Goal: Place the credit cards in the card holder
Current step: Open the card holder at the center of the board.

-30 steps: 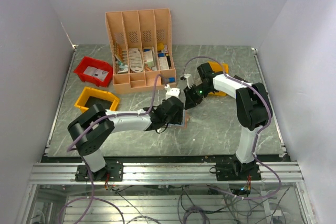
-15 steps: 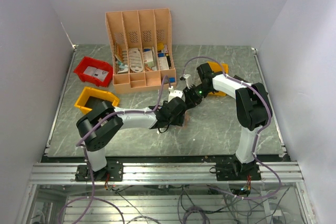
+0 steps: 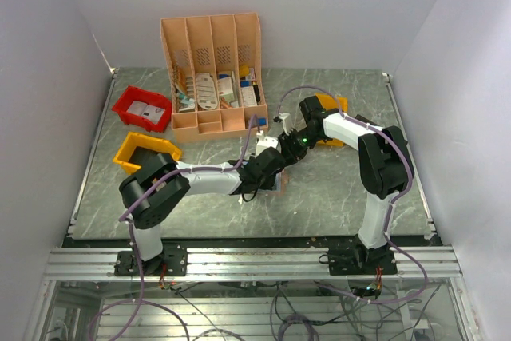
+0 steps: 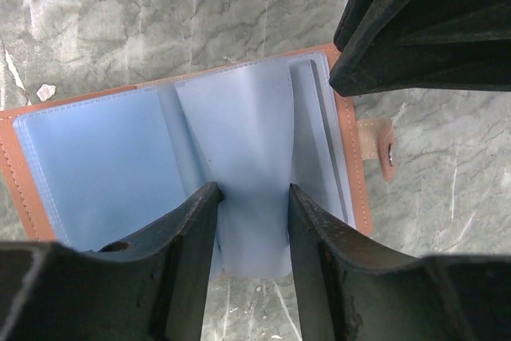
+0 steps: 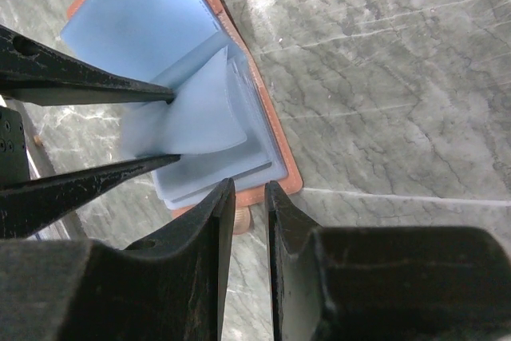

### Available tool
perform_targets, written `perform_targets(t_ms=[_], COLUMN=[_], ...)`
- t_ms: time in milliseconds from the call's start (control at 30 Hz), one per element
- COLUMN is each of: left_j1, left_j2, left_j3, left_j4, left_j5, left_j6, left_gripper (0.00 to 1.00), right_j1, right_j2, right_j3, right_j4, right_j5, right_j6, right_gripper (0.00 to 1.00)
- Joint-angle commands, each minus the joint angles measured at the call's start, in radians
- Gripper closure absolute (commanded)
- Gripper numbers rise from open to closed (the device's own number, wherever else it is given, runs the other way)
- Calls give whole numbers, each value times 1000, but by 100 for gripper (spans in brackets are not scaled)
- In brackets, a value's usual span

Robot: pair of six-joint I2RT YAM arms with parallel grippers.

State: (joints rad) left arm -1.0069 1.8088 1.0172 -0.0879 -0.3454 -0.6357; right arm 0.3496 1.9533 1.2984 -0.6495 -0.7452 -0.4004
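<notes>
Left claw (image 4: 249, 221) pinches a raised pale-blue pocket leaf of the card holder (image 4: 96, 157), which lies open on the marbled bench (image 4: 120, 21). Right claw (image 5: 247, 197) is nearly pressed together over the holder's tan edge; whether it grips that edge cannot be told.

No text, label or number is legible on anything here

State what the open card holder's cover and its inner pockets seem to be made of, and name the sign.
Card holder cover: tan, leather-like, matte, with stitching along its edge; real or faux leather cannot be told. Inner pockets: pale blue translucent flexible plastic, since one bows up smoothly.
</notes>
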Motion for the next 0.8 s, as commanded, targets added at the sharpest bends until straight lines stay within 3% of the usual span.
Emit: perform_targets(t_ms=[0, 133, 300, 567, 767], left_j1=[-5, 0, 31, 131, 183], left_j2=[30, 1, -73, -192, -220], left_j3=[4, -13, -92, -267, -364], left_j4=[-63, -50, 46, 273, 431], left_j5=[-15, -10, 65, 225, 304], left_j6=[8, 2, -31, -144, -224], left_gripper=[54, 72, 80, 83, 79], right_j1=[0, 0, -1, 1, 11], right_j2=[-15, -24, -49, -42, -19], right_j3=[13, 12, 2, 0, 13], right_j4=[0, 3, 17, -8, -59], right_j5=[-17, -21, -51, -118, -136], right_j6=[-2, -1, 0, -35, -87], right_gripper=[78, 78, 78, 77, 76])
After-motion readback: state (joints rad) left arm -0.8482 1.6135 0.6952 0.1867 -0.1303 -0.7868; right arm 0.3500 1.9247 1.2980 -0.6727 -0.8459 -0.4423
